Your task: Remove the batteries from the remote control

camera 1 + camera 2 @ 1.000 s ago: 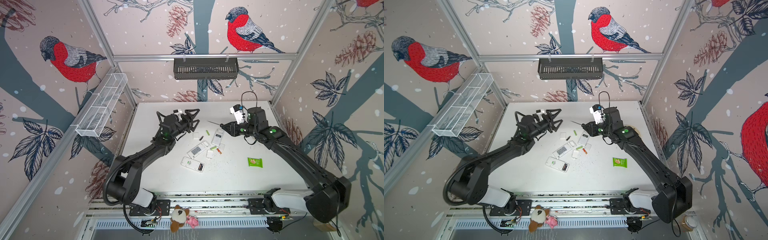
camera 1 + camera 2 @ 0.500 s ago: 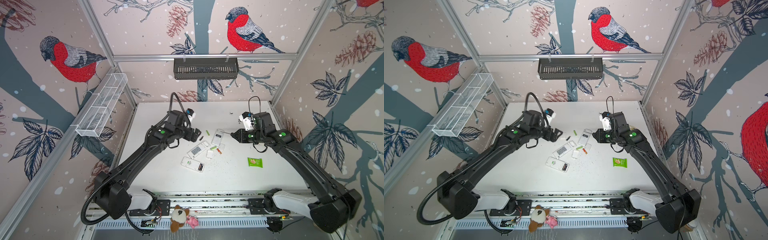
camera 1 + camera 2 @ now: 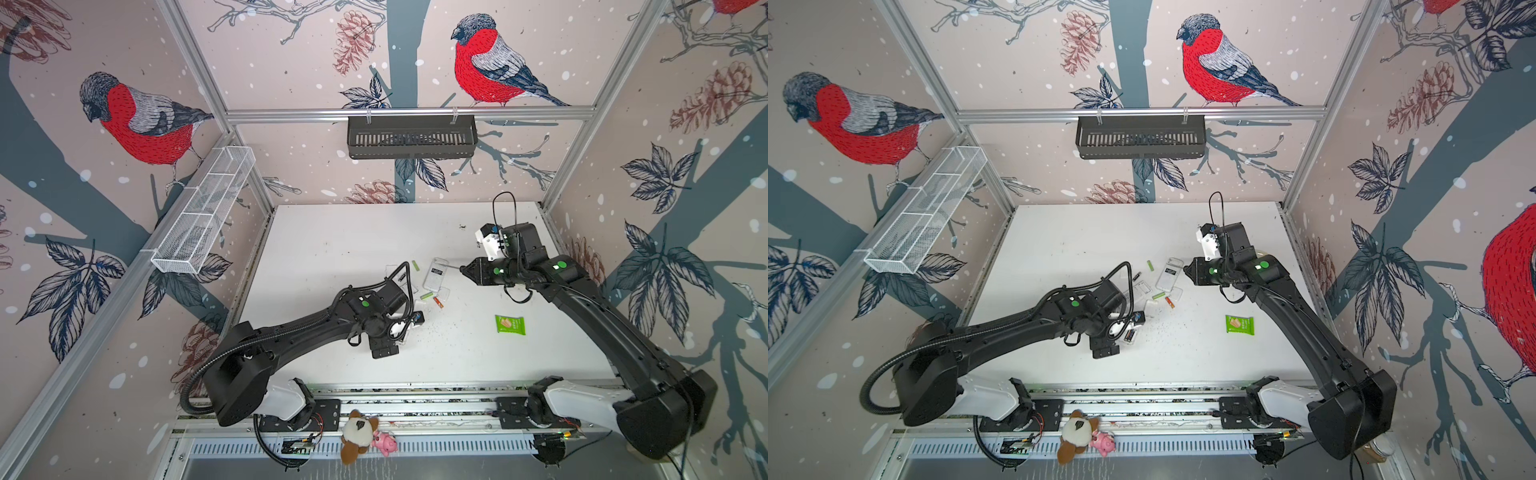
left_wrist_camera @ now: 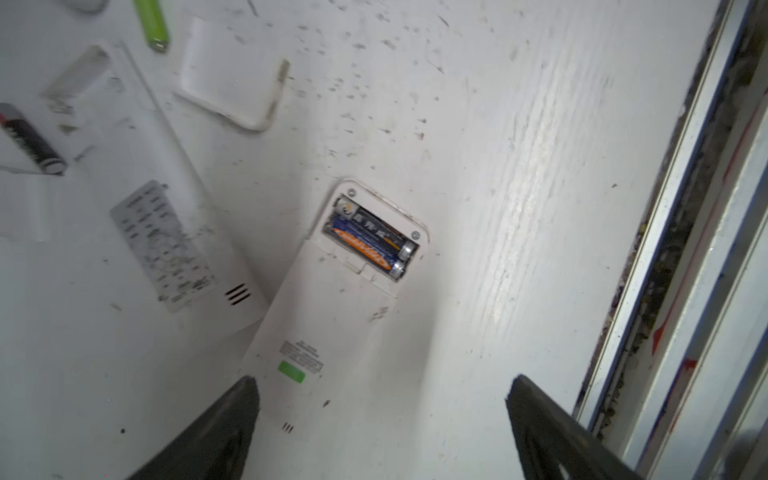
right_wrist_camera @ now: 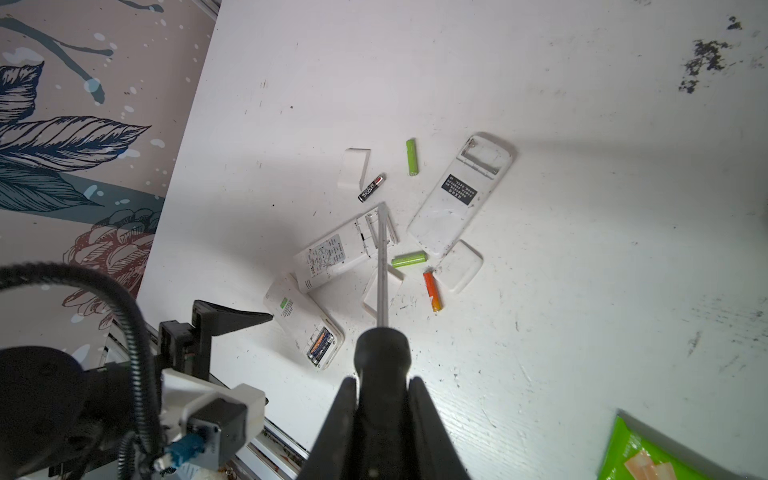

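White remote [image 3: 1129, 336] — mostly under left gripper [image 4: 382, 384]

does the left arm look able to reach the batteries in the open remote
Probably yes: the batteries lie exposed in the remote, and the left gripper, fingers open, hovers over it, nothing between.

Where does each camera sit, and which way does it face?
Top views: high above the arms' bases, looking down on the white table; both arms show.
Left wrist: above the open left gripper, facing a remote with batteries inside.
Right wrist: behind the right gripper, shut on a screwdriver, facing the table.
Shared: both wrist views show that remote.
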Motion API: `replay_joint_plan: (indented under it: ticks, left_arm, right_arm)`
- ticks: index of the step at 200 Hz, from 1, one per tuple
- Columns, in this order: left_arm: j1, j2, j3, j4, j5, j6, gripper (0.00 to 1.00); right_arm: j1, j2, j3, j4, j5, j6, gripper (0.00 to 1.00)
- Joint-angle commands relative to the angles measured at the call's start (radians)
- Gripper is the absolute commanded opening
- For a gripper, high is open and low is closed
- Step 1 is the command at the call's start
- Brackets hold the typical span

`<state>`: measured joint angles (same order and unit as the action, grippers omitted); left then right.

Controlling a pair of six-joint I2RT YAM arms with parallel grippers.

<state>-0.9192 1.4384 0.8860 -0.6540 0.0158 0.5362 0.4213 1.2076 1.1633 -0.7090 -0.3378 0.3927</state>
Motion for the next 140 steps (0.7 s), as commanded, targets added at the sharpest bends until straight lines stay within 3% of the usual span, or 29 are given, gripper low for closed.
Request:
replay_joint_plan:
  ticks: [1,18,48,93,140]
  left_arm:
    - [-0.035,0.055,-0.011,0.086,-0.138,0.021,0.94]
    - [-0.043,0.089,0.003,0.144,-0.142,-0.014,0.94]
    - [-0.06,0.151,0.025,0.217,-0.272,-0.052,0.95]
    - [-0.06,0.238,0.082,0.288,-0.379,-0.135,0.95]
    - [-0.005,0.319,0.106,0.296,-0.458,-0.225,0.95]
  right_arm:
    - [0.0,-0.015,-0.012,0.035,-0.009,-0.002,0.01]
    - [-0.001,-0.025,-0.02,0.038,-0.008,-0.002,0.0]
    - [-0.002,-0.041,-0.035,0.042,-0.005,0.004,0.01]
    - [0.0,-0.054,-0.058,0.057,-0.009,0.013,0.01]
    - [0.0,-0.063,-0.067,0.063,-0.015,0.02,0.01]
